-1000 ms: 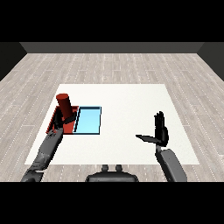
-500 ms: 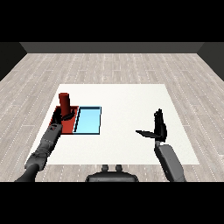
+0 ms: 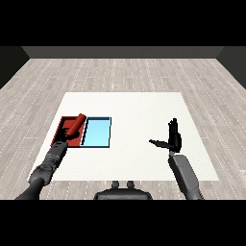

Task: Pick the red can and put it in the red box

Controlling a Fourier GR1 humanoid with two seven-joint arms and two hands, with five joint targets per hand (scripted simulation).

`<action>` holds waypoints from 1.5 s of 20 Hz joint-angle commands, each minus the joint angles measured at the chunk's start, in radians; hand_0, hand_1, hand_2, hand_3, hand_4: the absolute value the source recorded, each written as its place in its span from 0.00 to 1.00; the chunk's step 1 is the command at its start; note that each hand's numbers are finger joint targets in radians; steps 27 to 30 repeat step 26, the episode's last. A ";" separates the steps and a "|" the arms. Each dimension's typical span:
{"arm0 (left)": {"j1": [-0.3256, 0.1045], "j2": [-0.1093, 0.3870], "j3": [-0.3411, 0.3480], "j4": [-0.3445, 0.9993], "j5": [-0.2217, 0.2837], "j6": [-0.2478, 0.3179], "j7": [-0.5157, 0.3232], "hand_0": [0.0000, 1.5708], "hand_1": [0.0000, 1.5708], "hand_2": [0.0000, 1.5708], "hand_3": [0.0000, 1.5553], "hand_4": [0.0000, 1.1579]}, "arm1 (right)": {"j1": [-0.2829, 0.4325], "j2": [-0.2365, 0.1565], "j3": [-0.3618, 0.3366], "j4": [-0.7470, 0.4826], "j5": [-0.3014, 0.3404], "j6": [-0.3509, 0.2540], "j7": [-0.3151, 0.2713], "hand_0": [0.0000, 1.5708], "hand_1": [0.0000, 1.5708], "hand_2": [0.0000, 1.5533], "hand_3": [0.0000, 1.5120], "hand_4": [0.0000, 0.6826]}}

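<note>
The red can (image 3: 78,123) leans tilted over the red tray (image 3: 63,127), its top pointing toward the light blue tray (image 3: 97,132). My left hand (image 3: 66,138) is at the can's lower end, at the red tray's near edge; its hold on the can is hidden. Over the table's right side, far from both trays, my right hand (image 3: 173,139) is raised and open, fingers straight up and thumb pointing left, holding nothing.
The two trays lie side by side at the left of the white table (image 3: 134,110), the blue one to the right of the red. A wooden floor surrounds the table.
The red can, upright earlier, now leans to the right over the red tray. My left forearm has dropped lower and drawn back slightly. The right hand appears a little higher in the view.
</note>
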 commanded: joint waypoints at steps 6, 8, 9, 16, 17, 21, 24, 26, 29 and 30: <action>-0.004 0.044 0.020 0.081 0.007 -0.125 0.082 0.00 0.00 0.00 0.00 0.00 | -0.017 0.021 -0.033 0.072 -0.008 0.036 -0.067 0.00 0.00 0.00 0.00 0.00; -0.020 0.038 0.011 0.077 -0.003 -0.135 0.098 0.00 0.00 0.00 0.00 0.00 | -0.019 0.017 -0.035 0.001 -0.017 0.016 -0.015 0.00 0.00 0.00 0.00 0.00; -0.044 0.032 0.003 0.069 -0.013 -0.102 0.103 0.00 0.00 0.00 0.00 0.00 | -0.023 0.032 -0.018 0.011 -0.004 -0.001 0.002 0.00 0.00 0.00 0.00 0.00; 0.003 0.028 0.085 -0.032 0.061 -0.062 -0.117 0.00 0.00 0.00 0.00 0.00 | -0.022 0.050 -0.040 0.031 -0.020 0.034 -0.054 0.00 0.00 0.00 0.00 0.00; 0.006 0.059 0.109 -0.070 0.086 -0.154 -0.169 0.00 0.00 0.00 0.00 0.00 | -0.018 0.025 -0.036 -0.008 -0.018 0.043 -0.027 0.00 0.00 0.00 0.00 0.00; -0.002 0.052 0.177 -0.166 0.156 -0.225 -0.301 0.87 0.87 0.79 0.00 0.00 | 0.002 0.061 0.004 -0.039 0.007 0.039 -0.059 0.00 0.00 0.00 0.00 0.00; 0.000 0.044 0.153 -0.256 0.150 -0.312 -0.340 0.70 0.70 0.74 0.00 0.00 | 0.046 0.043 0.008 -0.063 -0.013 0.094 -0.056 0.00 0.00 0.00 0.00 0.00; 0.066 -0.031 0.169 -0.340 0.190 -0.338 -0.417 0.00 0.00 0.00 0.00 0.00 | 0.030 0.018 -0.004 -0.076 -0.024 0.128 -0.060 0.00 0.00 0.00 0.00 0.00; 0.066 -0.031 0.169 -0.340 0.190 -0.338 -0.417 0.00 0.00 0.00 0.00 0.00 | 0.030 0.018 -0.004 -0.076 -0.024 0.128 -0.060 0.00 0.00 0.00 0.00 0.00; 0.066 -0.031 0.169 -0.340 0.190 -0.338 -0.417 0.00 0.00 0.00 0.00 0.00 | 0.030 0.018 -0.004 -0.076 -0.024 0.128 -0.060 0.00 0.00 0.00 0.00 0.00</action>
